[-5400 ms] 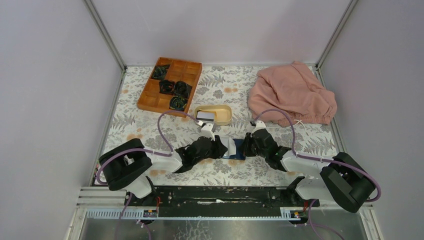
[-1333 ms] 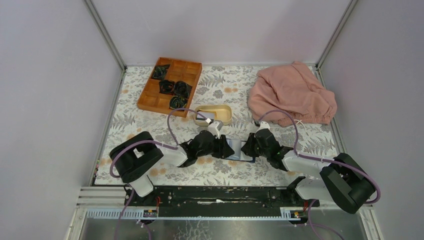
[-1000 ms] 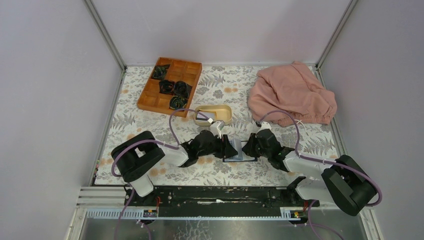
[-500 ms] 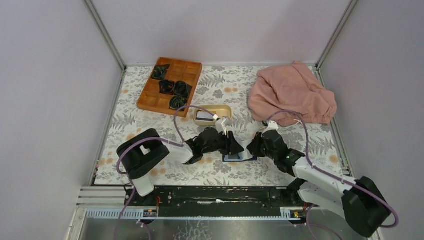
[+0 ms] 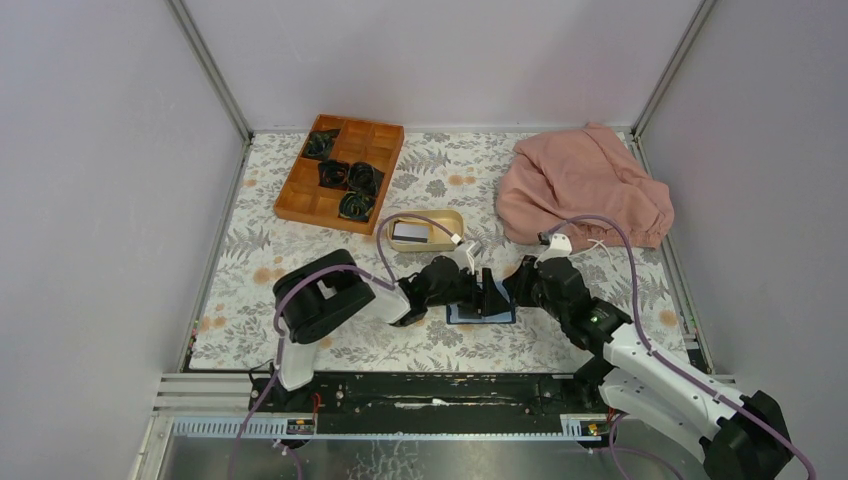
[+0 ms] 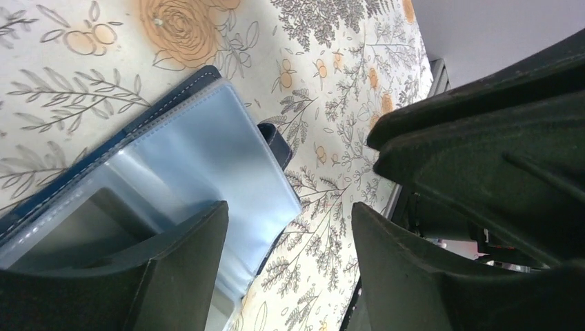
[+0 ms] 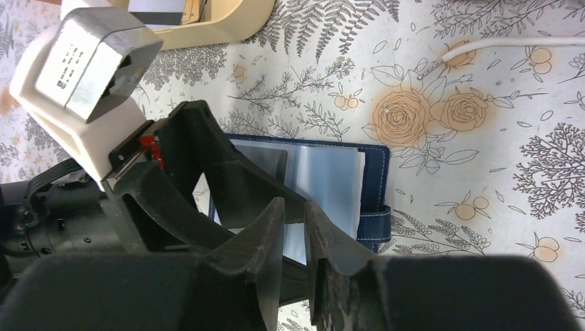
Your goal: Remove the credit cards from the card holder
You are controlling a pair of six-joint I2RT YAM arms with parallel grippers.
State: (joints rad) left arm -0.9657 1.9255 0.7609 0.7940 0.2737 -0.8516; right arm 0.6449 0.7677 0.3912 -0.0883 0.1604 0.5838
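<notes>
card holder (image 7: 332, 176) lies open on desk (image 7: 483, 158). left gripper (image 6: 286, 210) jaws apart over it; right gripper (image 7: 295, 207) jaws near-together, can't tell if gripping.

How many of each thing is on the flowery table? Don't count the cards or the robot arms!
Wooden tray: 1
Dark bundles in the tray: 4
Beige dish: 1
Pink cloth: 1
Blue card holder: 1
Total: 8
</notes>
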